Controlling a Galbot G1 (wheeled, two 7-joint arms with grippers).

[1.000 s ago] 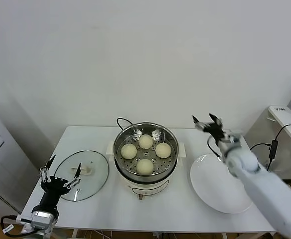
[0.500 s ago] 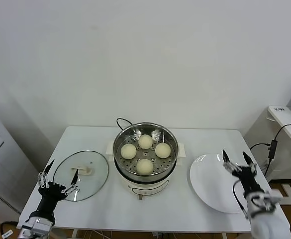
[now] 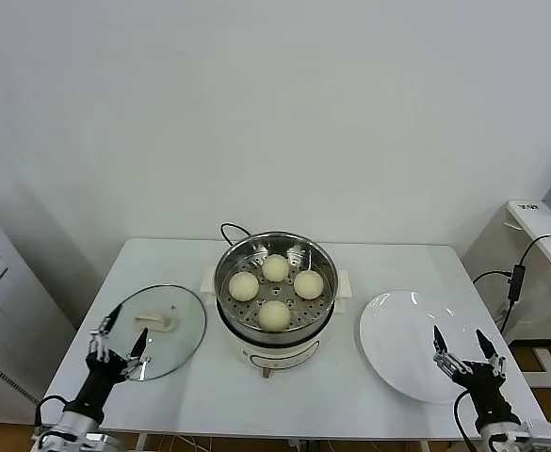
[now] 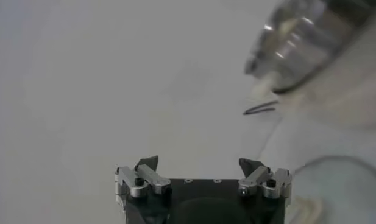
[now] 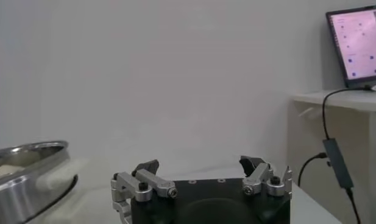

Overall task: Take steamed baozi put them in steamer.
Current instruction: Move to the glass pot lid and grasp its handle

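Observation:
Several cream-white baozi (image 3: pixel 275 314) lie in the shiny steel steamer (image 3: pixel 226 266) on its white pot base at the table's middle. The steamer also shows in the left wrist view (image 4: pixel 303 42) and in the right wrist view (image 5: pixel 23 176). My left gripper (image 3: pixel 117 331) is open and empty, held well above the table at the front left, over the near edge of the glass lid. My right gripper (image 3: pixel 461 345) is open and empty, held well above the table at the front right, over the right side of the white plate. Both also show open in their wrist views, left (image 4: pixel 200 165) and right (image 5: pixel 201 165).
A round glass lid (image 3: pixel 171 339) with a cream handle lies left of the steamer. A flat white plate (image 3: pixel 402 339) lies to its right, bare. A black cord (image 3: pixel 230 229) runs behind the pot. A side cabinet with cables (image 3: pixel 539 235) stands at the far right.
My right arm has swung from above the back right of the table down to the front right edge. My left gripper has shifted slightly right and lower.

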